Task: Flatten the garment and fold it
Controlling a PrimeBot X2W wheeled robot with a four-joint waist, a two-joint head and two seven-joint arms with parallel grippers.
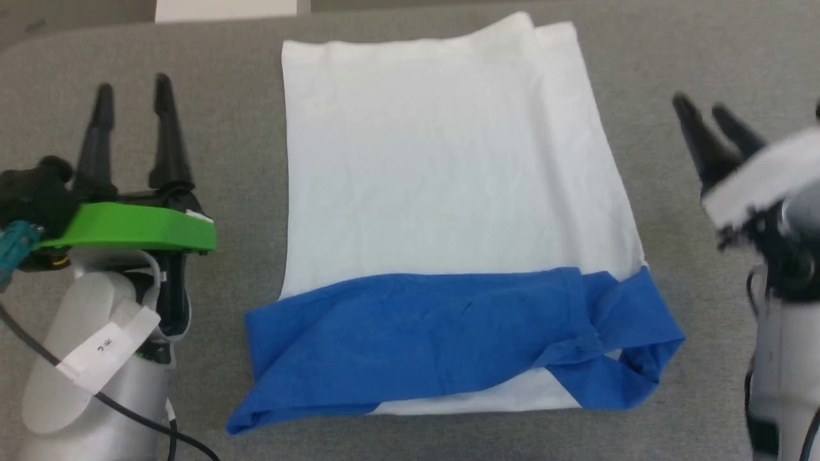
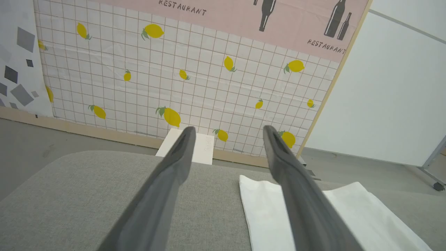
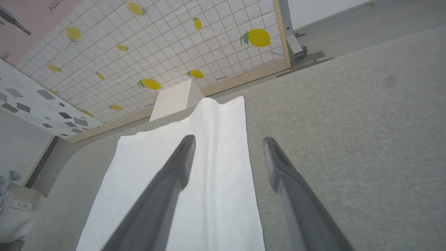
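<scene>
The garment [image 1: 442, 192] lies flat on the grey table as a tall white rectangle, with its bright blue sleeves [image 1: 448, 333] folded across the near end. My left gripper [image 1: 133, 89] stands open to the left of the cloth, apart from it, holding nothing. My right gripper [image 1: 701, 109] is open beside the right edge, also empty. In the left wrist view the white cloth [image 2: 271, 216] shows to the right of my open fingers [image 2: 174, 167]. The right wrist view has the white cloth [image 3: 209, 195] under the left finger [image 3: 174, 174].
The grey table [image 1: 705, 51] has bare cloth-covered room on both sides of the garment. A white box [image 2: 202, 146] sits beyond the far edge, before a lemon-patterned wall panel [image 2: 174, 80]. A cable [image 1: 128, 410] hangs along my left forearm.
</scene>
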